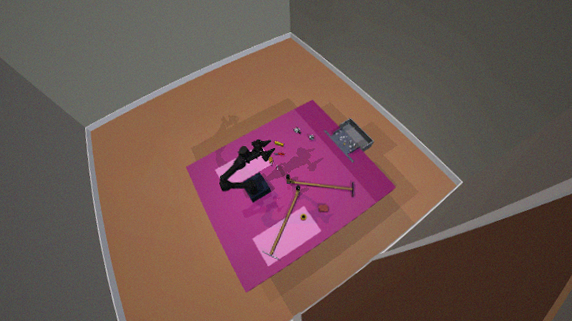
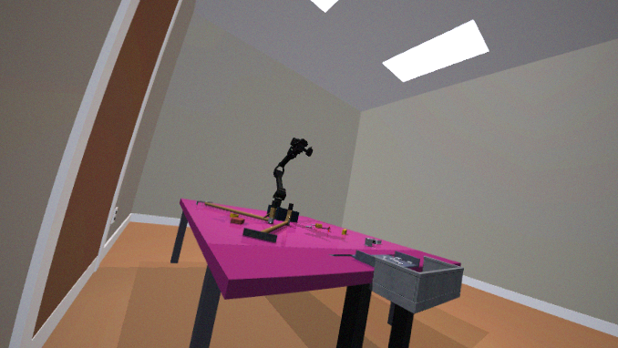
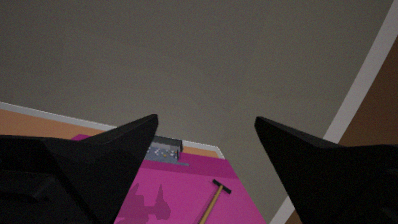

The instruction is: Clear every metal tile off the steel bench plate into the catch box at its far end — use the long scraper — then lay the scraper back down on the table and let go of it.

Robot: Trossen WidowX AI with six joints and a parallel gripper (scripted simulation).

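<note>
My gripper is open and empty, high above the table. A long wooden-handled tool with a wide dark head lies on the magenta table. A second long-handled tool with a thin metal head lies across a pale patch. Which one is the scraper is not certain. The steel plate is at the table's far edge, with several small tiles on it. The grey catch box adjoins its outer end; its inside is partly hidden.
A reddish block and a yellow ring lie near the second tool. A yellow cylinder and a small red item lie by the arm. Two small metal pieces lie between them and the plate.
</note>
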